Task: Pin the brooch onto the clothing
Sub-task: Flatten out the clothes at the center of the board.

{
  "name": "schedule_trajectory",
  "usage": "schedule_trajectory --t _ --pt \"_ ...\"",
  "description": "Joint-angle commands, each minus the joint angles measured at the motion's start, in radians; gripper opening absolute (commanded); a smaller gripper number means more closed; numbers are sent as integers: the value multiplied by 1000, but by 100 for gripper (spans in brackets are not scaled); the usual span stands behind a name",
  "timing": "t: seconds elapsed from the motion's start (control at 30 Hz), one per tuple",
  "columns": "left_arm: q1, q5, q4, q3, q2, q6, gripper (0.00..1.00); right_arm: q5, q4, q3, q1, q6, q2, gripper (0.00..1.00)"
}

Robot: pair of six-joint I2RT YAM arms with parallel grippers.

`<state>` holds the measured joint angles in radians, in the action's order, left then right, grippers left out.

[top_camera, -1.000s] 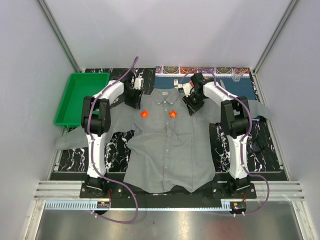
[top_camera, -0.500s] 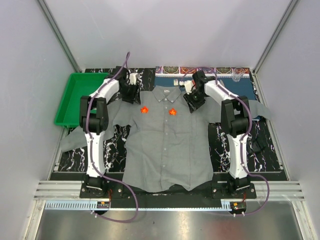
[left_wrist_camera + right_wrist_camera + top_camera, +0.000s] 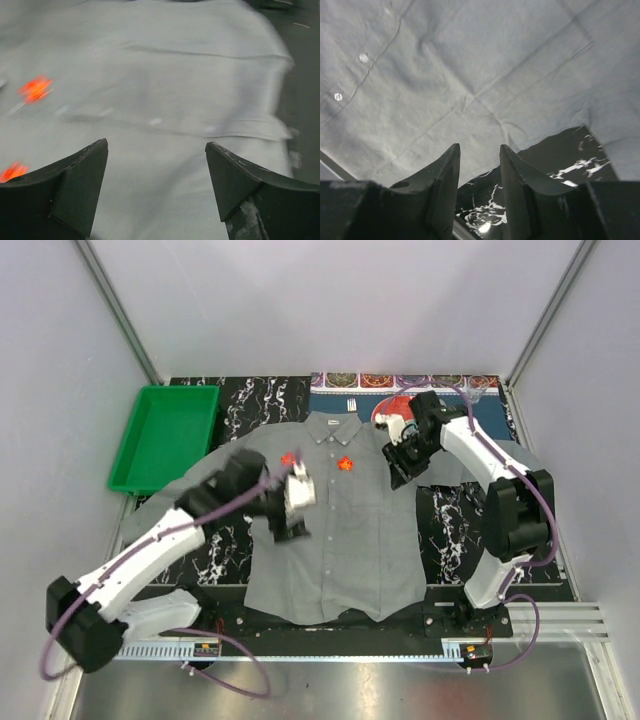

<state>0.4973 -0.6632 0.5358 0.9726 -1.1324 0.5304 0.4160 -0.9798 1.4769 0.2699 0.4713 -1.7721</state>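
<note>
The grey shirt lies flat, front up, on the black marbled mat. Two orange-red brooches sit on its chest below the collar; both show blurred in the left wrist view. My left gripper hovers over the shirt's left chest, open and empty, its jaws wide apart above plain fabric. My right gripper is at the shirt's right armpit edge, open and empty, over the seam where the fabric meets the mat.
A green tray stands at the back left. A blue patterned placemat lies at the back right with a red plate and a clear glass. The black marbled mat shows beside the shirt.
My left arm swung back from the shirt's left shoulder to above its left chest. My right gripper moved from the right shoulder a little right and nearer. The left sleeve shifted slightly.
</note>
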Motion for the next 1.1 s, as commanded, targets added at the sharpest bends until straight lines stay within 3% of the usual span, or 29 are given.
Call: schedule_trajectory --t 0.0,0.07,0.17,0.4,0.57,0.67,0.9,1.0,1.07 --pt "381 80 -95 -156 39 80 82 24 -43 -96 -26 -25 31 44" --pt "536 126 -187 -153 -24 63 82 23 -42 -110 -67 -46 30 44" --pt "671 195 -284 -112 -160 71 83 46 -62 -104 -124 -71 -1 44" --pt "805 180 -378 -46 -365 203 79 55 -54 -136 -208 -74 33 44" --pt "850 208 -378 49 -507 169 77 69 -45 -173 -222 -77 69 44" --pt "850 226 -411 67 -556 140 70 63 -40 -187 -228 -74 83 44" --pt "837 202 -372 71 -564 197 37 58 -46 -176 -242 -71 69 44" --pt "830 142 -358 43 -526 223 54 52 -46 -167 -247 -71 62 44" --pt "836 123 -358 34 -526 230 59 50 -48 -165 -245 -71 54 44"
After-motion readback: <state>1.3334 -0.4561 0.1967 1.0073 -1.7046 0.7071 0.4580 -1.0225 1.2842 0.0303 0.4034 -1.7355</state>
